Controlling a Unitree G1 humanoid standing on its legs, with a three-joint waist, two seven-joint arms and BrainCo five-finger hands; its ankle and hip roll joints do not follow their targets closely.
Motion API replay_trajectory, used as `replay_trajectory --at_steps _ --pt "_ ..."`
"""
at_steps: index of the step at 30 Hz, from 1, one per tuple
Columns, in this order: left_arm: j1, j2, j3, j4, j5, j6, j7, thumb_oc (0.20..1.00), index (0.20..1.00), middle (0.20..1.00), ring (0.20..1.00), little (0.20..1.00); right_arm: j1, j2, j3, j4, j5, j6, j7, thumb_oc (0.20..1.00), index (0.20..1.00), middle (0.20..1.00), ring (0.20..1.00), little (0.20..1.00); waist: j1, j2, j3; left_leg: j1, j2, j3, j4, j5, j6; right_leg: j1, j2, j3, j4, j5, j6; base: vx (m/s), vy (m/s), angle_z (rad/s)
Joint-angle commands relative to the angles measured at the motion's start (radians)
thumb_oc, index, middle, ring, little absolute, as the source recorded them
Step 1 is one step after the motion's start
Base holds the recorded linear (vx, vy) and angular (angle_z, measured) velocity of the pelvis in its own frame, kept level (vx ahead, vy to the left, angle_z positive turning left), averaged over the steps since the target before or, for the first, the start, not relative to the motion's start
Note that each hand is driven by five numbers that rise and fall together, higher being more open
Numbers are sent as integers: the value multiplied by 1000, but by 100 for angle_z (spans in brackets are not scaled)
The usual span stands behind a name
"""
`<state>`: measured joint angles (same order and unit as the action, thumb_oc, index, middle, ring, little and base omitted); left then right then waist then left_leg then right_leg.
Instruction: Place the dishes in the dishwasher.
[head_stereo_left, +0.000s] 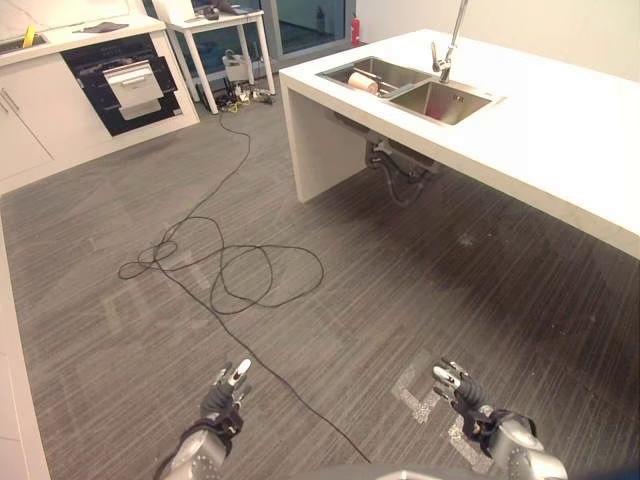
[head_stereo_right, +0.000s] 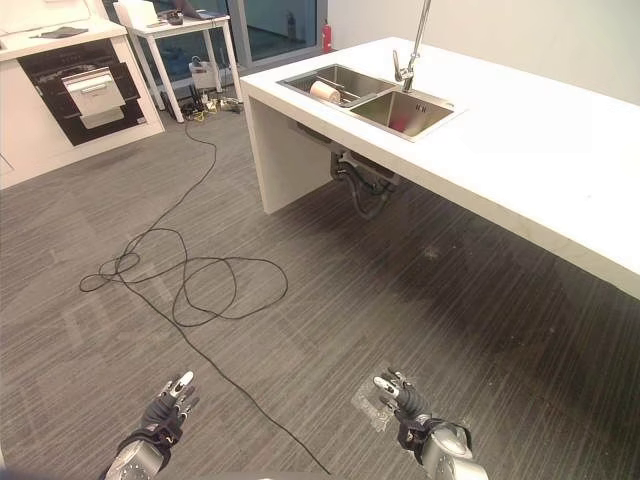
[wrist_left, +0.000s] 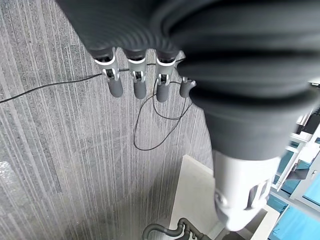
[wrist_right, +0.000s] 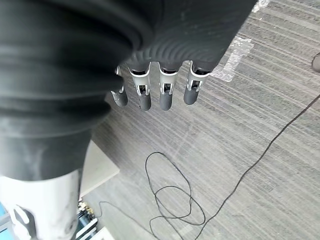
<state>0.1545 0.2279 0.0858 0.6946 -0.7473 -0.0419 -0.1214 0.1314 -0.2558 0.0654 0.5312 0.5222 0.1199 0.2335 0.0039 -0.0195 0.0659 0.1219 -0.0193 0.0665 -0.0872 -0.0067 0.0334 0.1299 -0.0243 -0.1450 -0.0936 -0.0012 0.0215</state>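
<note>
Both the left hand (head_stereo_left: 228, 392) and right hand (head_stereo_left: 458, 388) hang empty, fingers loosely straight, well apart from the sink (head_stereo_left: 412, 88) where a pale cup-like dish (head_stereo_left: 362, 82) lies, likely light, stiff, slick and breakable, best taken round its wall.

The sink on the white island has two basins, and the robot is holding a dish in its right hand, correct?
Not quite. The sink has two basins, but the right hand holds nothing: the right wrist view shows its fingers straight over the bare floor.
</note>
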Motion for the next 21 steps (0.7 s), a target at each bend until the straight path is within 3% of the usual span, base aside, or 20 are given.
replay_trajectory --at_steps 1,7,10,16,18,19,20,21 --pt "-41 10 10 5 -16 -61 -23 1000 1000 1000 1000 1000 -21 -19 -17 -54 10 -31 7 1000 1000 1000 1000 1000 -4 0 -31 5 35 19 0 -45 -67 4 -39 -41 6 -8 67 0 0 0" --pt "-22 7 20 -83 -72 -70 -32 1000 1000 1000 1000 1000 1 -8 -25 -162 37 -18 36 1000 1000 1000 1000 1000 -10 -3 -27 10 40 32 0 -43 -68 8 -38 -47 6 -10 65 12 -21 1" --pt "-20 11 22 -186 -148 -48 -54 1000 1000 1000 1000 1000 10 -9 -35 -229 61 -32 48 1000 1000 1000 1000 1000 -13 -2 -24 11 46 38 0 -41 -69 10 -37 -51 6 -11 64 27 -60 3" --pt "22 40 25 -466 -133 -53 -32 1000 1000 1000 1000 1000 29 -41 -54 -417 78 -80 59 1000 1000 1000 1000 1000 2 -5 2 34 49 33 16 -28 -82 26 -28 -55 6 -16 48 62 -129 4" --pt "33 46 28 -503 -121 -64 -30 1000 1000 1000 1000 1000 28 -61 -59 -459 83 -88 60 1000 1000 1000 1000 1000 8 -17 29 -36 45 37 172 -26 -102 31 -36 -61 7 -13 34 21 -111 9" --pt "36 48 25 -523 -121 -68 -28 1000 1000 1000 1000 1000 29 -71 -62 -478 79 -95 63 1000 1000 1000 1000 1000 10 -22 45 -91 47 46 273 -2 -115 32 -40 -64 10 -16 23 -29 -102 19" --pt "39 48 22 -553 -123 -78 -33 1000 1000 1000 1000 1000 30 -91 -69 -508 77 -109 71 1000 1000 1000 1000 1000 10 -33 79 -204 72 55 483 64 -143 32 -53 -69 16 -19 0 -18 -73 35" --pt "41 47 22 -568 -124 -81 -38 1000 1000 1000 1000 1000 31 -99 -76 -513 75 -118 79 1000 1000 1000 1000 1000 8 -36 94 -248 88 54 556 76 -149 32 -56 -69 21 -19 -8 58 -17 54"
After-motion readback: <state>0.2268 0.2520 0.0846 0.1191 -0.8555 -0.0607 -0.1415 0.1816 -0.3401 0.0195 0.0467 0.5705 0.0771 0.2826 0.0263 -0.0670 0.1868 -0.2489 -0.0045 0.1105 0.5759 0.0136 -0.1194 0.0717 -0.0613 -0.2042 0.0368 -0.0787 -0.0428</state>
